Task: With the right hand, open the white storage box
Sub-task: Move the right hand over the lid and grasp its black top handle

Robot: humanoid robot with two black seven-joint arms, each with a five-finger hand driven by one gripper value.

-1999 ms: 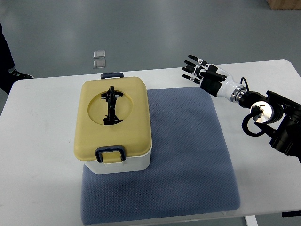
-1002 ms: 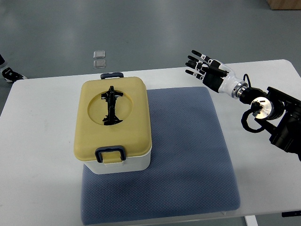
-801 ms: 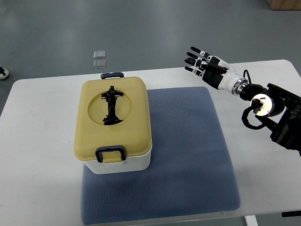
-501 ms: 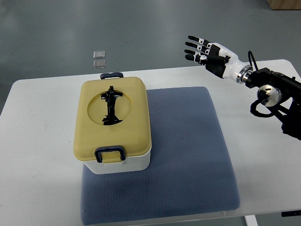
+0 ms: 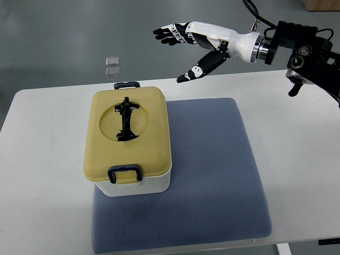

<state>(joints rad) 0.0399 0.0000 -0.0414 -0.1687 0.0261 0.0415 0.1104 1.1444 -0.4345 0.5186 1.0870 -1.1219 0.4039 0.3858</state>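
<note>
White storage box (image 5: 139, 183): rectangular, rounded corners, white body visible below the lid along the near side and the right edge. Lid (image 5: 151, 146) mustard yellow, seated flat and flush, closed. Lid top has a round recess holding a black folded handle (image 5: 126, 119), lying flat along the box's long axis. Dark blue latch (image 5: 125, 174) at the near short end, down against the lid edge; a second dark blue latch (image 5: 126, 84) shows at the far short end. Box stands upright on the left part of the blue-grey mat (image 5: 212, 175), its left side overhanging onto the white table (image 5: 42, 159).
</note>
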